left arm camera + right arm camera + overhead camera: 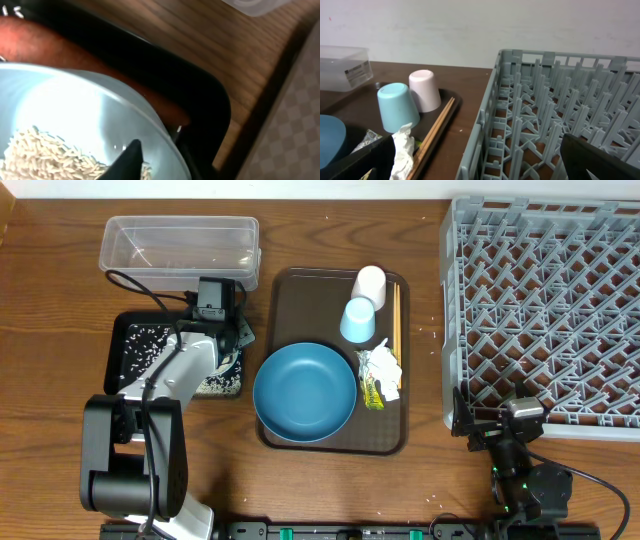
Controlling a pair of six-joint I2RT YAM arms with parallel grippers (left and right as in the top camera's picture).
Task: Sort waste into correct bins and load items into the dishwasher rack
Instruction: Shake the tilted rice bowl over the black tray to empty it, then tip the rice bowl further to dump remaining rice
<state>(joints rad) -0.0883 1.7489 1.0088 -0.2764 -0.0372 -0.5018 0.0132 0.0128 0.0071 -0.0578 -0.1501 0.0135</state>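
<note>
My left gripper [234, 340] is shut on the rim of the small light blue bowl [100, 110], one finger inside it, above the black tray [120, 330]. White rice grains [45, 155] lie in the bowl and more lie in the tray [150, 350]. The orange carrot [60, 47] lies in the black tray beyond the bowl. The clear tub [180, 242] stands behind it. The dark blue dish [304, 392], white cup [370, 281], light blue cup [358, 320], chopsticks [395, 315], crumpled paper [383, 365] and wrappers [372, 390] sit on the brown tray [290, 280]. My right gripper [490, 425] is open and empty at the grey rack's [545, 310] front left corner. The brown lump is hidden.
The rack fills the right of the table and holds nothing. In the right wrist view its near wall [490, 125] stands between my fingers, with the chopsticks [437, 127] and paper [402, 150] to its left. A few rice grains lie on the wood [430, 333].
</note>
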